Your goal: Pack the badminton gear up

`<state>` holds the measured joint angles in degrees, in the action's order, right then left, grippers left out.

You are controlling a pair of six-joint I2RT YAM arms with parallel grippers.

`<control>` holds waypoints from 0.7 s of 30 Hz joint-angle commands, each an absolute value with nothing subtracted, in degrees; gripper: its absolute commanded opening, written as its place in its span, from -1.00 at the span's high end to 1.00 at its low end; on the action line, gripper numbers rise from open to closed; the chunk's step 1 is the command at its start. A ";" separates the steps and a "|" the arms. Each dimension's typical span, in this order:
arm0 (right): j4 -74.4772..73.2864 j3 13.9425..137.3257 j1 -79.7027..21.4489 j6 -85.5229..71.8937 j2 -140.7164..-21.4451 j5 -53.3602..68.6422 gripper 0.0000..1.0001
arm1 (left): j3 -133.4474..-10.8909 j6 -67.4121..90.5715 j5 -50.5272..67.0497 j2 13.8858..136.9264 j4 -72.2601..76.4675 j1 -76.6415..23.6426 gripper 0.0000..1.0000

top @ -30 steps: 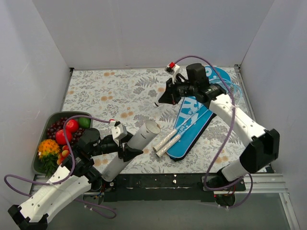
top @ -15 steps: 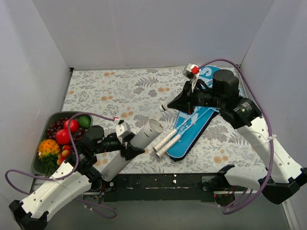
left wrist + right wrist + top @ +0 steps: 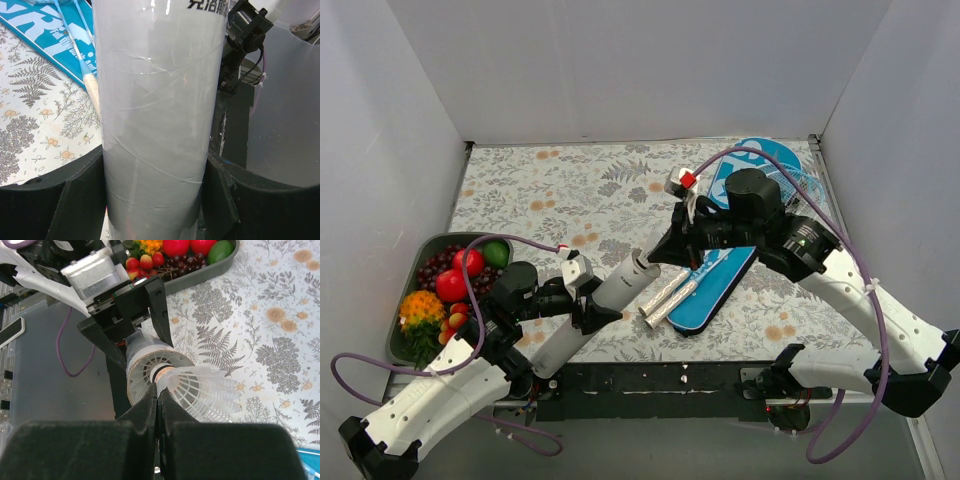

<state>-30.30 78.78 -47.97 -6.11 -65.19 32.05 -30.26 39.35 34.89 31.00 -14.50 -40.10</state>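
My left gripper point(image 3: 588, 305) point(image 3: 155, 167) is shut on the white cardboard tube point(image 3: 610, 292) point(image 3: 157, 110), which it holds slanted with the open mouth up and to the right. My right gripper point(image 3: 658, 252) point(image 3: 159, 396) is shut on the skirt edge of a white shuttlecock point(image 3: 202, 390), whose cork sits at the tube's mouth point(image 3: 150, 367). Another shuttlecock's skirt shows inside that mouth. The blue cover point(image 3: 725, 268) point(image 3: 47, 32) lies at the right. The two rackets' silvery handles point(image 3: 668, 292) stick out over its left edge.
A dark tray of fruit point(image 3: 420, 262) point(image 3: 200, 271) stands at the left edge of the flowered tablecloth point(image 3: 560, 200). White walls close in the back and both sides. The black base rail point(image 3: 650, 380) runs along the near edge.
My right arm has swung up and toward the near side to the tube's mouth, carrying the shuttlecock. My left arm and the tube have barely moved.
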 commanded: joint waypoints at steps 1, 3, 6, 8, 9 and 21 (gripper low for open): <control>-28.39 77.52 -49.65 -6.94 -65.92 30.23 0.97 | -30.59 39.11 34.80 30.06 -14.06 -40.43 -0.19; -27.86 76.38 -50.01 -7.03 -66.09 30.23 0.97 | -30.59 39.20 34.72 29.62 -14.06 -40.43 -0.19; -27.60 74.97 -50.27 -7.03 -66.88 31.29 0.97 | -30.41 39.20 34.80 28.83 -13.98 -40.52 -0.19; -26.99 74.10 -50.45 -7.03 -67.41 33.03 0.97 | -30.24 39.20 34.89 28.65 -13.89 -40.52 -0.19; -26.11 73.05 -50.36 -7.03 -68.20 33.83 0.97 | -30.15 39.20 34.81 28.65 -13.71 -40.60 -0.19; -24.26 71.28 -53.34 -6.42 -76.98 45.17 0.97 | -29.53 39.02 33.66 27.77 -12.92 -41.40 -0.20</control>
